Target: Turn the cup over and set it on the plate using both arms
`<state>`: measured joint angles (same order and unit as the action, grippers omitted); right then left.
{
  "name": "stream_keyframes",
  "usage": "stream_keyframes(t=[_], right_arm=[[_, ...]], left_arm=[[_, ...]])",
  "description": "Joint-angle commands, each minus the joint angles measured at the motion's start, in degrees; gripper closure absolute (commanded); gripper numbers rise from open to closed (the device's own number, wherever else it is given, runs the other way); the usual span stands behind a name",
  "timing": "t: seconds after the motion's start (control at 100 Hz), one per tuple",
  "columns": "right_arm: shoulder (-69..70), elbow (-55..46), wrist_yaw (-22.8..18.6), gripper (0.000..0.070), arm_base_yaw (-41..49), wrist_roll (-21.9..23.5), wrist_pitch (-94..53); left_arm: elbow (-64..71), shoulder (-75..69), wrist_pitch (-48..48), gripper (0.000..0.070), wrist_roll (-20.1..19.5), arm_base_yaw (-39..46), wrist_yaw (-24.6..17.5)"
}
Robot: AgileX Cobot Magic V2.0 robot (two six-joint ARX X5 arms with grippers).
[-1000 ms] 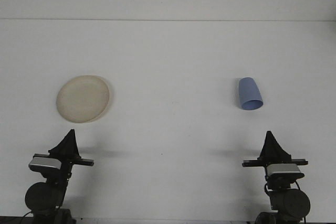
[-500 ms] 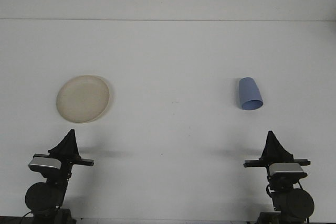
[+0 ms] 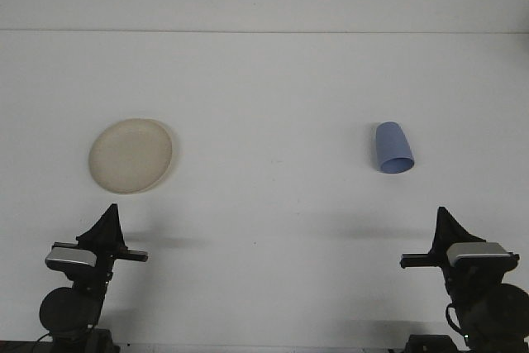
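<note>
White table fills view, pale wall behind. Cream plate left of centre. Blue cup lying on side on table, far right of plate, mouth toward camera. Left gripper near plate; right gripper near cup; neither touching anything. Claw state of both: closed.

No readable text, label, brand, number or sign anywhere in front view. Nothing legible on cup, plate, table or arm housings at lower corners.
</note>
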<state>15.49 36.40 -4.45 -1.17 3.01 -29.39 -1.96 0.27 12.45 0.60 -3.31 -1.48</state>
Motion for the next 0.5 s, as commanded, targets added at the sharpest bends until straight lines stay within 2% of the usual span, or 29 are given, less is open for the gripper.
stream_keyframes(t=[0.0,0.23,0.49], right_arm=[[3.5,4.0,0.0,0.0700,0.0,0.0,-4.5],[15.2,14.3,0.0,0.0700,0.0,0.0,-20.0],[18.1,15.3,0.0,0.0700,0.0,0.0,-22.5]], left_arm=[[1.0,-0.1,0.7,0.0687,0.1,-0.1,0.0],[1.0,-0.1,0.7,0.0687,0.1,-0.1,0.0],[1.0,-0.1,0.7,0.0687,0.1,-0.1,0.0]])
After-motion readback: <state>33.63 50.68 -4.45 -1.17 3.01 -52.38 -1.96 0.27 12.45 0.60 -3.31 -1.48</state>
